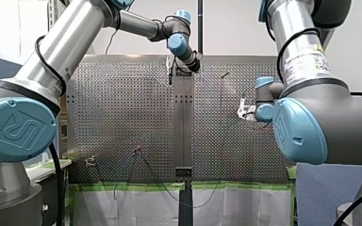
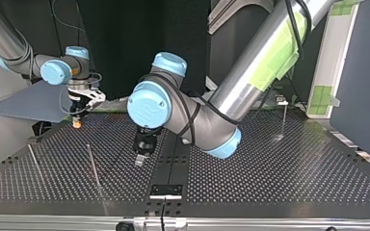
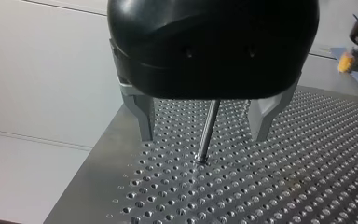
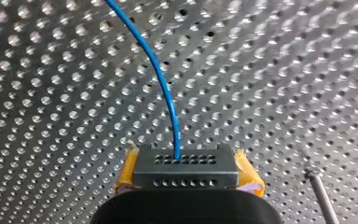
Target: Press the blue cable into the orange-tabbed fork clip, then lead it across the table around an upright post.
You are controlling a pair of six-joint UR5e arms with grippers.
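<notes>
The blue cable (image 4: 161,74) comes out between the yellow pads (image 4: 128,171) of my right gripper (image 4: 186,172), which is shut on it just above the perforated table (image 4: 51,93). In the top view my right gripper (image 2: 77,122) hangs at the far left of the table. My left gripper (image 3: 203,137) is open, its metal fingers (image 3: 145,122) standing well to one side of a thin upright post (image 3: 208,130) without touching it. My left gripper (image 2: 139,160) is low near the table's middle in the top view. I cannot make out the orange-tabbed clip for certain.
Two upright posts (image 2: 94,166) (image 2: 33,161) stand at the top view's left, another post (image 2: 284,120) at its far right. A post (image 4: 321,198) rises beside my right gripper. Two small fixtures (image 1: 90,161) (image 1: 136,150) sit near the table's front edge.
</notes>
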